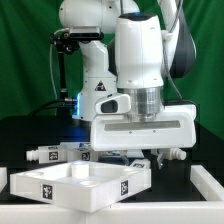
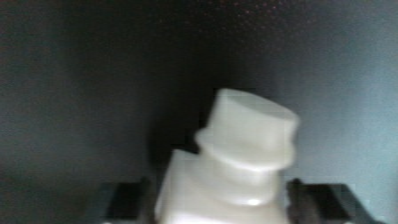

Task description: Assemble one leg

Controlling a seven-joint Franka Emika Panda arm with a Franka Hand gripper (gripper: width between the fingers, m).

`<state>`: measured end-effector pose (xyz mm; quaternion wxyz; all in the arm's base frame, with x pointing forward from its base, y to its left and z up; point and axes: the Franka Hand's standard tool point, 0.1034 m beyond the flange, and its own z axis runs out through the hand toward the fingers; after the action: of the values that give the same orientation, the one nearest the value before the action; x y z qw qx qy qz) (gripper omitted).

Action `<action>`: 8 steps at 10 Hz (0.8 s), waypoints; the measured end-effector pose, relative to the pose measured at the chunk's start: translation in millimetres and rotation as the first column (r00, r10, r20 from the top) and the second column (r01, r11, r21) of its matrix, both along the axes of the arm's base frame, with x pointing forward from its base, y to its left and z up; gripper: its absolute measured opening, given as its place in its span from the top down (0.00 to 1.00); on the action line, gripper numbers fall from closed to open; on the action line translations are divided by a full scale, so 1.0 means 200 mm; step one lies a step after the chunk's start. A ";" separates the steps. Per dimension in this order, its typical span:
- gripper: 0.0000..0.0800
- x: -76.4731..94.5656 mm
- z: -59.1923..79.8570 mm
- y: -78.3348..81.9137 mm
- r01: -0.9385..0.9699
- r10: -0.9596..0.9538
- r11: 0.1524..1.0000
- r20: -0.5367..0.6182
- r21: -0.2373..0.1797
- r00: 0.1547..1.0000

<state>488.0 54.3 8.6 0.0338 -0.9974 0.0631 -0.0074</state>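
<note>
The gripper [image 2: 222, 200] is closing on a white leg [image 2: 240, 140] between its fingers. A white panel [image 1: 55, 190] lies nearby.

Wrist view: the leg [image 2: 231, 160] is out of focus. We cannot read its tag stickers. Its end at the gripper runs off the picture's edge, as do the gripper [image 2: 222, 208] fingers [image 2: 125, 200].

Exterior view: the arm [image 1: 130, 40] is cut at the top edge. A white piece [image 1: 212, 182] at the exterior view's right is cropped and we cannot identify it.
</note>
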 end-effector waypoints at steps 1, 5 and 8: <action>0.60 0.00 0.00 0.00 0.000 0.000 1.000 0.000 0.000 1.000; 0.60 -0.09 0.02 0.02 0.009 -0.009 1.000 -0.022 0.003 1.000; 0.60 -0.34 0.12 -0.01 -0.003 0.002 1.000 -0.045 -0.006 0.999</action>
<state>420.4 51.4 33.1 0.0293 -0.9975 0.0626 0.0147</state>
